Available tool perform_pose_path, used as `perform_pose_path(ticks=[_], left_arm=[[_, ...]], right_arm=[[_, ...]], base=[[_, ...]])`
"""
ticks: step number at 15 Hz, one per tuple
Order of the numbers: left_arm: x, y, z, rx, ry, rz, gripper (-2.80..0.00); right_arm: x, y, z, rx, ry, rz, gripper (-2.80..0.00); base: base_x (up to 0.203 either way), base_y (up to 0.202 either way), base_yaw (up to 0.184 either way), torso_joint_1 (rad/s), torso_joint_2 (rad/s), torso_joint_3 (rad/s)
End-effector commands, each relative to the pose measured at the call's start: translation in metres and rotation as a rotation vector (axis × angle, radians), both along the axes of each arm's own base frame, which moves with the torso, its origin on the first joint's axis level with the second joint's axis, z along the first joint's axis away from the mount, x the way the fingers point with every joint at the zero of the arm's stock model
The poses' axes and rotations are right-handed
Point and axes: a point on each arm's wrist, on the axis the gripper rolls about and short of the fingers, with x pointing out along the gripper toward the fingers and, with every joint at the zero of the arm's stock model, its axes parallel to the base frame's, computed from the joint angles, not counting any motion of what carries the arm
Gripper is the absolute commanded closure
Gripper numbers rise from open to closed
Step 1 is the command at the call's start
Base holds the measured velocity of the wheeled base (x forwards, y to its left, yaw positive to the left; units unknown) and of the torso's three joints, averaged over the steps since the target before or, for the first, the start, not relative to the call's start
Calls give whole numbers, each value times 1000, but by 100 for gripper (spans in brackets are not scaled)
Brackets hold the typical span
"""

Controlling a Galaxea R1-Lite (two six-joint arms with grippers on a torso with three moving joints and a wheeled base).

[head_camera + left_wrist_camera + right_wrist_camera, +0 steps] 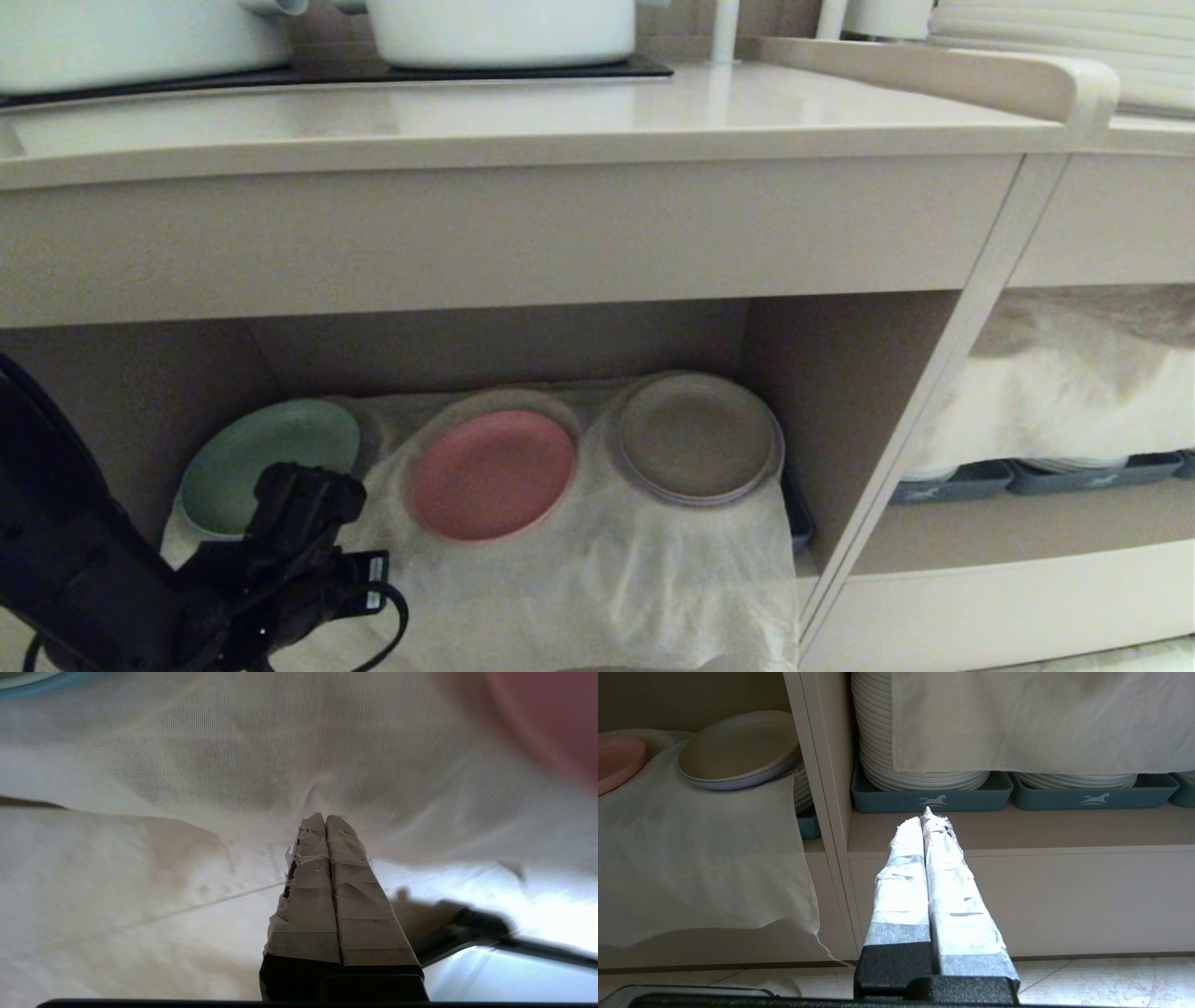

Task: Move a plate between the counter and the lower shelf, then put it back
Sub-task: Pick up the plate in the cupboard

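one left gripper, three plates, one pink plate

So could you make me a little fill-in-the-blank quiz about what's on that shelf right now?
1. The pink plate lies between the green plate and the ____ plate.
2. All three plates rest on a thin white ____.
3. The left gripper has its fingers ____.
4. The counter carries white ____ on its black hob.

Missing words: grey-brown; cloth; shut; pots
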Motion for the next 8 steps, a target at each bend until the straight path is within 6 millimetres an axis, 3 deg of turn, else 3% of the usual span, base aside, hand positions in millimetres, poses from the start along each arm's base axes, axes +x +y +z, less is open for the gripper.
perform_pose_path(ticks=[1,8], left_arm=[[7,-4,5,-45,-11,48,0],[8,-6,6,-190,-11,96,0]], right_arm=[[0,0,0,0,1,1,0],[0,0,0,0,1,1,0]], base=[[0,0,0,0,0,0],[0,0,0,0,0,0]])
